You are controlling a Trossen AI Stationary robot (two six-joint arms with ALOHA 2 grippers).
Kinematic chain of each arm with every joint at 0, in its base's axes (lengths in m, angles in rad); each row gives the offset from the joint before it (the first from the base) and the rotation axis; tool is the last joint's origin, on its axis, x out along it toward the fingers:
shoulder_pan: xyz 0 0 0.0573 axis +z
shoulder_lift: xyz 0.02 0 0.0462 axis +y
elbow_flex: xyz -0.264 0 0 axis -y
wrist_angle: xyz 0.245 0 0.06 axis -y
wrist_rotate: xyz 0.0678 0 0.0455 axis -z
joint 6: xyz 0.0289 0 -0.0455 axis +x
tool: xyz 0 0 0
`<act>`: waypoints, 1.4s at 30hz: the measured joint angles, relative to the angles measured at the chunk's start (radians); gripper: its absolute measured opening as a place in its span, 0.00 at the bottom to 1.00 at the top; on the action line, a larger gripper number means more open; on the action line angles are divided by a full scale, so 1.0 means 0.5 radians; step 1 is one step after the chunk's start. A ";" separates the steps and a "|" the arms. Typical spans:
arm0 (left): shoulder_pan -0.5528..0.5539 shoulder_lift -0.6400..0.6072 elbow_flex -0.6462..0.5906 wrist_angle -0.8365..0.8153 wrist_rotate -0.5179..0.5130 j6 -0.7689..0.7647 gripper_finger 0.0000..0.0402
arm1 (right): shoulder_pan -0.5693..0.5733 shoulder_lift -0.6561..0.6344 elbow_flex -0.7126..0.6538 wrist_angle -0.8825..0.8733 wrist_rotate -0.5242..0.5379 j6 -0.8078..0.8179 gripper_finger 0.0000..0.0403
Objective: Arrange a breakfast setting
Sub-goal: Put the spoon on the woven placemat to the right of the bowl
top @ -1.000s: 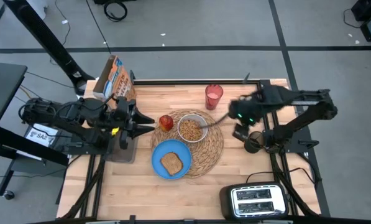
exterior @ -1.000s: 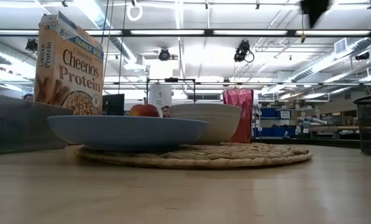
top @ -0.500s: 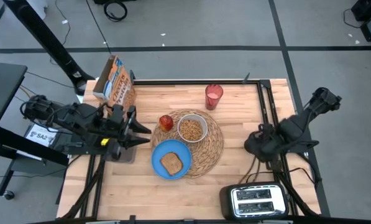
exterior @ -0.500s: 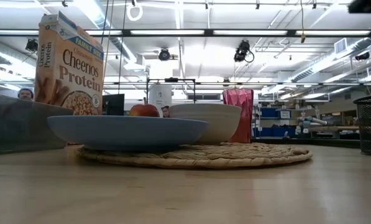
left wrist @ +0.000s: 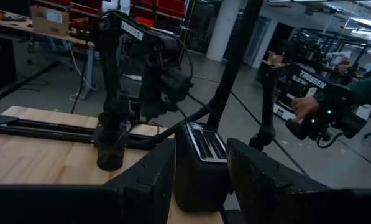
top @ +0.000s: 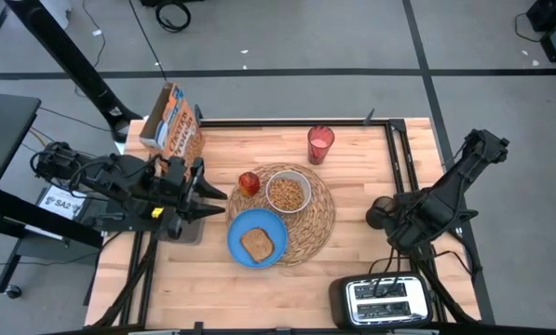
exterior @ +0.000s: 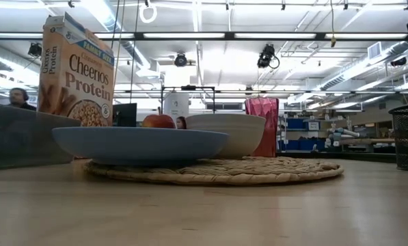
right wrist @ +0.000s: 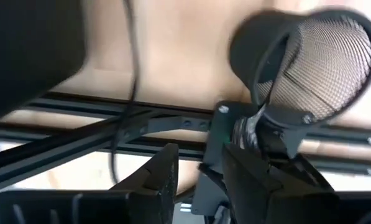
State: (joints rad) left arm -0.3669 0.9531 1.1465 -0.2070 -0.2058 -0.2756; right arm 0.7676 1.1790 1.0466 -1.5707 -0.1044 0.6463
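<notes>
Round woven straw placemat sits near the middle of the table, slightly toward the far edge. Small white bowl is on the mat's far half, filled with cereal. Blue plate overlaps the mat's near-left rim, mostly on the mat with only its near-left edge past the rim; toast slice lies flat on it. Red apple sits at the mat's far-left rim, just beside the bowl. Translucent red cup stands upright near the far edge, apart from the mat. Orange Cheerios box stands upright at the far-left corner. Can't make out a spoon in any view.

Low view matches: box upright at left, plate in front on the mat, apple and bowl behind it, cup behind the bowl.

Left gripper hovers over the left edge, pointing toward the apple and plate, well clear of both; fingers spread apart, nothing between them. Right gripper is tucked down at the right edge next to a black mesh cup; its wrist view shows the fingers with a gap between them and nothing gripped, mesh cup and table frame ahead.

Black-and-silver toaster sits at the near-right corner, also seen from the left wrist. A person's hand shows in the room beyond
</notes>
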 joint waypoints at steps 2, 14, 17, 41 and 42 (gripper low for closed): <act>0.013 0.000 0.000 0.000 0.000 0.001 0.38 | 0.003 0.002 -0.046 -0.002 0.013 0.090 0.30; 0.021 0.000 0.000 0.003 -0.002 -0.001 0.38 | 0.019 -0.041 0.129 -0.003 0.263 -0.076 0.29; 0.021 0.000 0.000 0.008 -0.005 -0.002 0.38 | 0.018 -0.049 0.014 0.002 0.247 -0.141 0.31; 0.021 0.001 0.000 0.028 -0.005 -0.054 0.38 | 0.018 -0.043 -0.301 0.000 0.098 -0.020 0.12; 0.021 0.001 0.000 0.028 -0.005 -0.054 0.38 | 0.018 -0.043 -0.301 -0.002 0.095 -0.021 0.09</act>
State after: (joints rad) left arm -0.3565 0.9534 1.1465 -0.1928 -0.2085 -0.3028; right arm 0.7765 1.1576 0.8963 -1.5714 -0.0569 0.6357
